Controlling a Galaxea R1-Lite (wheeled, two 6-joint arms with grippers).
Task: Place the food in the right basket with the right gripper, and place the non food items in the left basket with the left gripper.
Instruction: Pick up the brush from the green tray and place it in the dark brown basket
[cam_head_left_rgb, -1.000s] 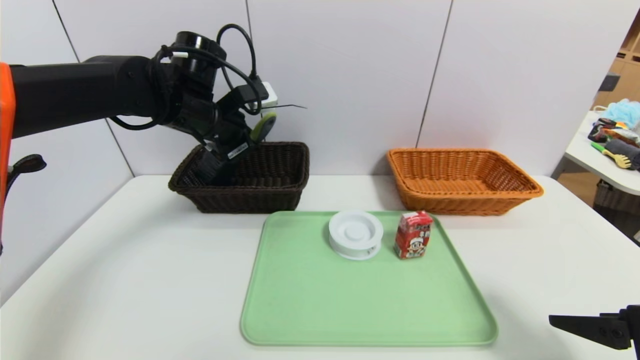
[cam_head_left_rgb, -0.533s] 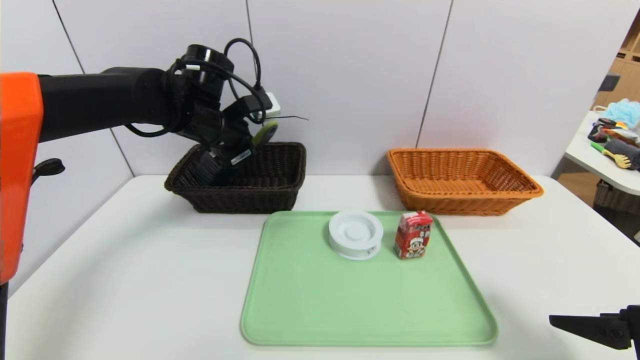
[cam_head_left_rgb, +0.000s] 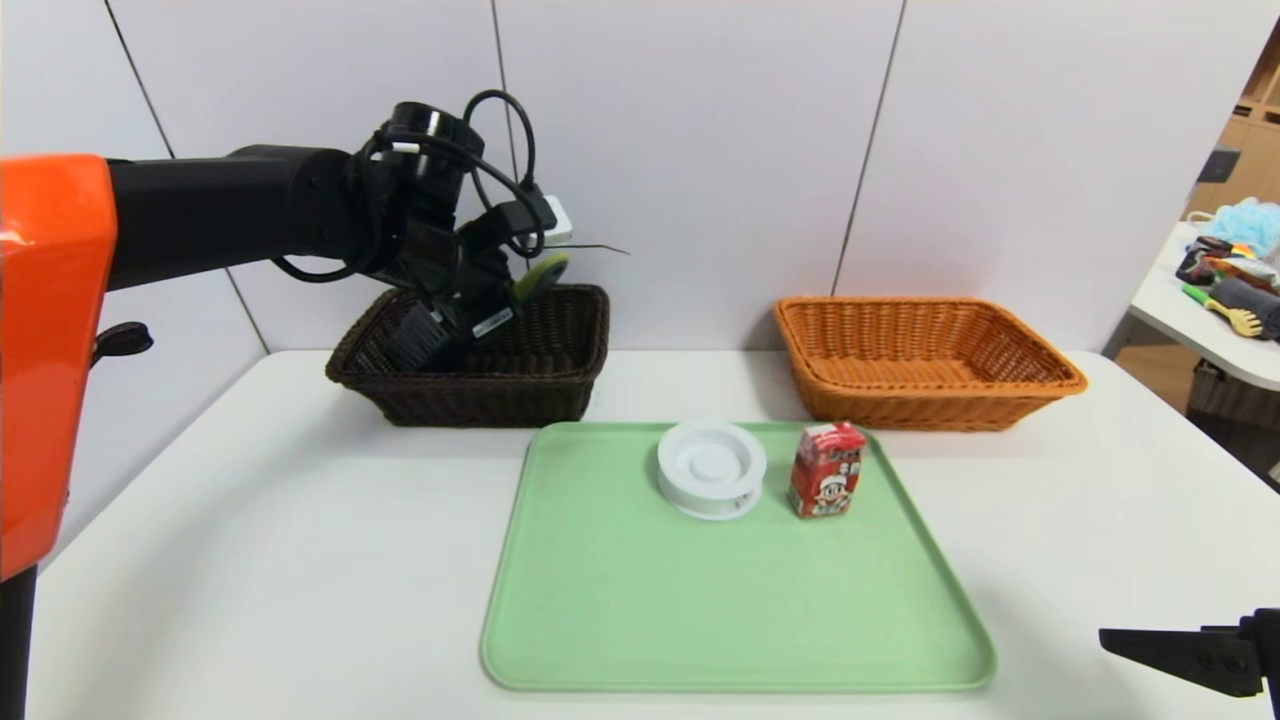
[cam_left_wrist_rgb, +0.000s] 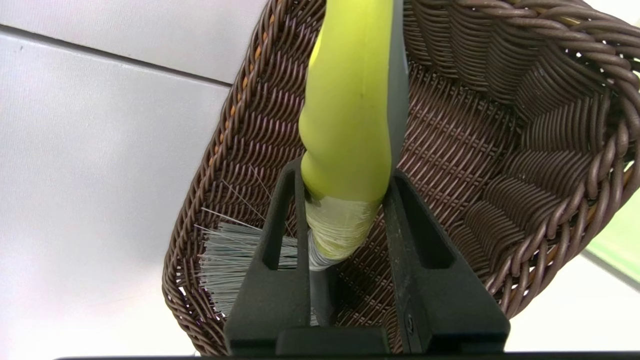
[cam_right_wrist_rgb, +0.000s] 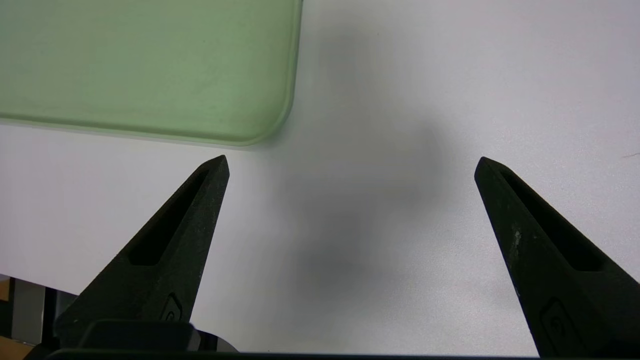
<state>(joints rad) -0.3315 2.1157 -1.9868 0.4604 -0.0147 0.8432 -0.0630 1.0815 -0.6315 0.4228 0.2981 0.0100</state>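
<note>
Left wrist view: left pincer (cam_left_wrist_rgb: 345, 220) clamped on the olive-green-handled, grey-bristled hand brush (cam_left_wrist_rgb: 350, 115), bristles down inside the dark brown woven wicker basket (cam_head_left_rgb: 540, 385), handle slanting toward 2 o'clock. Right pincer (cam_right_wrist_rgb: 350, 165) wide open, empty, parked over the bench at 5 o'clock.

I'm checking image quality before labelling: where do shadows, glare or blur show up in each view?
Head view: even light, glossy highlight on the orange arm, soft shadow beside the carton. Left wrist view: brush handle close up and slightly soft, dark basket weave sharp. Right wrist view: a broad soft shadow on the table between the open right tool fingers; tray slightly blurred.
</note>
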